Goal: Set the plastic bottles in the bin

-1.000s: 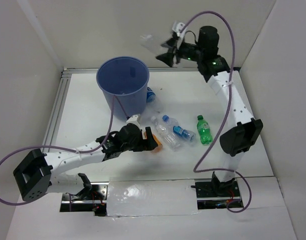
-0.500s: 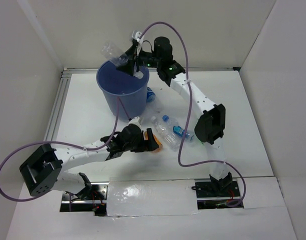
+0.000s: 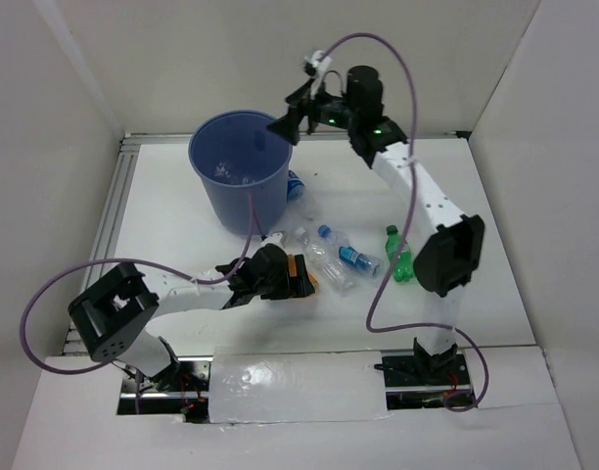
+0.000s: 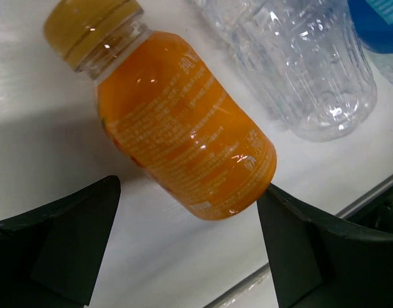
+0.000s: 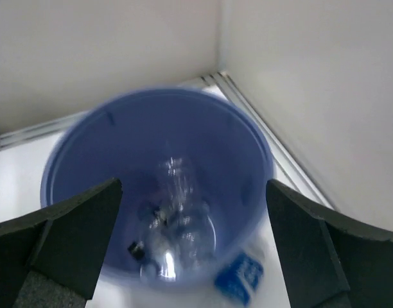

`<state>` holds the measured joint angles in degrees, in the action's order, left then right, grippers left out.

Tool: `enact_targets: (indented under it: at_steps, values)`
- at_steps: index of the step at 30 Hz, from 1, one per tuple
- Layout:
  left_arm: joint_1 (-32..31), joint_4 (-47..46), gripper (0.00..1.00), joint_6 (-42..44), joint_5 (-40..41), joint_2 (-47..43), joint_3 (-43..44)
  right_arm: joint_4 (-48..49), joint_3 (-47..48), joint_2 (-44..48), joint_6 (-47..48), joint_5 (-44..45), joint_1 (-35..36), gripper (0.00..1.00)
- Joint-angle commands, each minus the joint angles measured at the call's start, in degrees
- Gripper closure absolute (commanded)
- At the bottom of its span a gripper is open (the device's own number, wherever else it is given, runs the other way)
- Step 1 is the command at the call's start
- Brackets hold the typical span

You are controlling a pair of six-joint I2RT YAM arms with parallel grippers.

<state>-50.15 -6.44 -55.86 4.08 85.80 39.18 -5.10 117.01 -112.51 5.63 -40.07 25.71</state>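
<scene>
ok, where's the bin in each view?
Top external: the blue bin stands upper left of centre, near the back wall.
Left wrist: not in it.
Right wrist: the bin fills the centre, seen from above, clear bottles inside.
Shared landmark: the blue-labelled bottle lying at the bin's base.

The bin (image 3: 243,191) is blue all over, and the clear bottles (image 5: 177,218) inside it are colourless with bright glints. The table (image 3: 172,225) is white. On it, the orange bottle (image 4: 183,128) has a yellow-orange cap and fine pale print, and the ribbed bottle (image 4: 312,70) is see-through with no tint. The labelled bottle (image 3: 356,258) carries a blue band, and the green bottle (image 3: 395,243) is bright green. The arms (image 3: 427,196) are white with black joints, and the cables (image 3: 358,36) are purple.
</scene>
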Motion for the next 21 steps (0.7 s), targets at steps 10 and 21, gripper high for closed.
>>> enact_targets:
  at_steps: [10, 21]
  values:
    - [1.11, -5.16, 0.01, -6.28, -3.81, 10.62, 8.55, -10.98, -45.79, 36.11, 11.33, -1.15, -14.03, 0.00]
    - [0.58, 0.89, 0.01, -20.86, -3.38, 5.26, 7.93, -15.11, -66.12, 49.67, 11.95, -4.13, -21.31, 0.00]
